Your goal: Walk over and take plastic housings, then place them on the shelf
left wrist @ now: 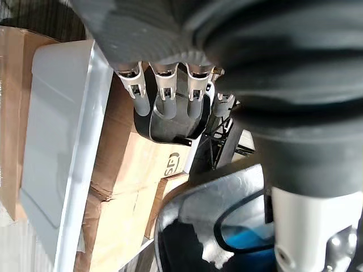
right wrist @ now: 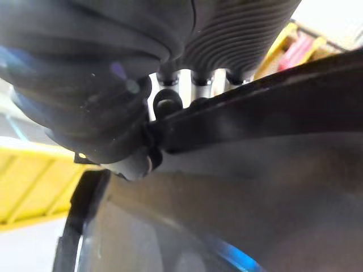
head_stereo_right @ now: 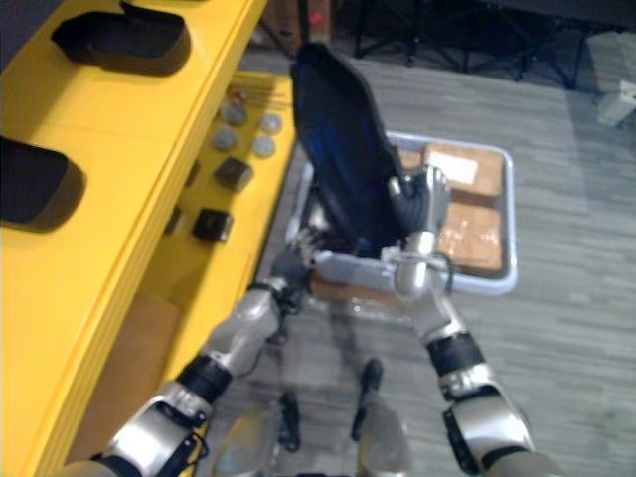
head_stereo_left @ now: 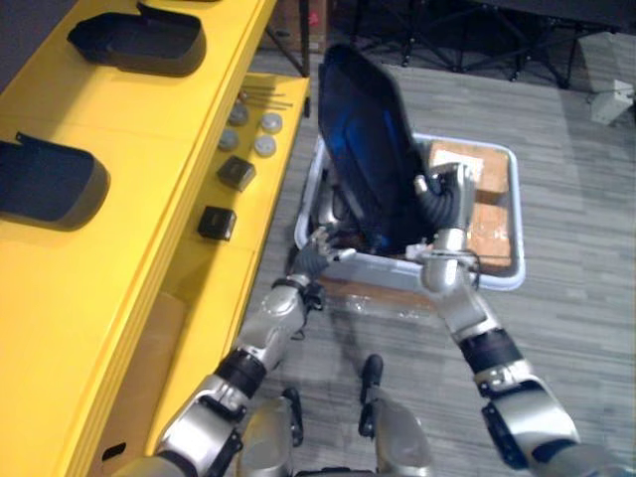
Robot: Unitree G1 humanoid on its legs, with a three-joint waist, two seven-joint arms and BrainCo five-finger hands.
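I note the shelf (head_stereo_left: 149,129) at my left: two housings (head_stereo_left: 139,40) on top, small parts (head_stereo_left: 237,171) on its lower level. Right of it, a bin (head_stereo_left: 502,278) on the floor (head_stereo_left: 576,199), boxes (head_stereo_left: 492,214) inside, large housing (head_stereo_left: 368,139) upright above.

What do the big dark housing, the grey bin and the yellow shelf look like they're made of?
The housing: dark plastic, probably; glossy, blue reflections on its smooth curved shell. The bin: pale grey plastic, likely; moulded rounded rim. The shelf: yellow painted board, wood or metal; the even coat hides which.
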